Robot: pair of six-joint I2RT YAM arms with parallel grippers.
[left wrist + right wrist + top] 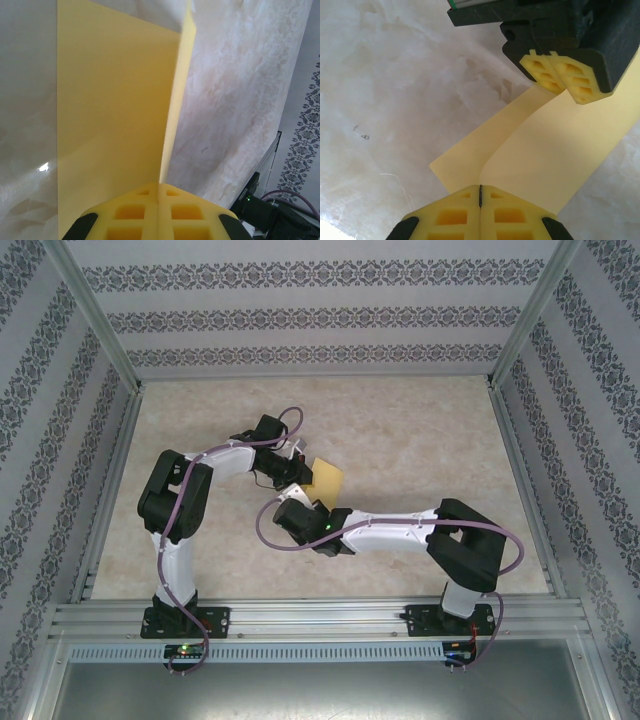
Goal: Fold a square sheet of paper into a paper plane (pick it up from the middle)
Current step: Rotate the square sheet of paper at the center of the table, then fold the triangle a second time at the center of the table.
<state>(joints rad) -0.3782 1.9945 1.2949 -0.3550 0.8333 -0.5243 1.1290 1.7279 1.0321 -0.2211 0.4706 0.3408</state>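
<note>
Left tool (158, 192): closed, pads pressed together on one edge of the sheet (545, 150); a crease is seen running up from the pinch.
Sheet: yellow-orange, held between the two tools over the middle of the desk (420, 430); bent along the crease into two panels. Mostly lifted off the surface, though whether a corner touches it cannot be told.
Right tool (480, 192): closed on the same crease. The left tool is faced close by across the sheet.
Desk: pale, marbled, glossy, so a flat sheet would likely be hard to get under.
Handling: judged very light and limp, with stiffness only along the crease. Easily torn if pulled by both tools at once, and easily crumpled. It is thin enough to slip from a loose pinch.
Hold: best taken at the crease ends, where doubled layers give the pads something to bite. Single-layer flats are better avoided.
Stage: judged early in the fold. No nose or dart shape is seen yet.
</note>
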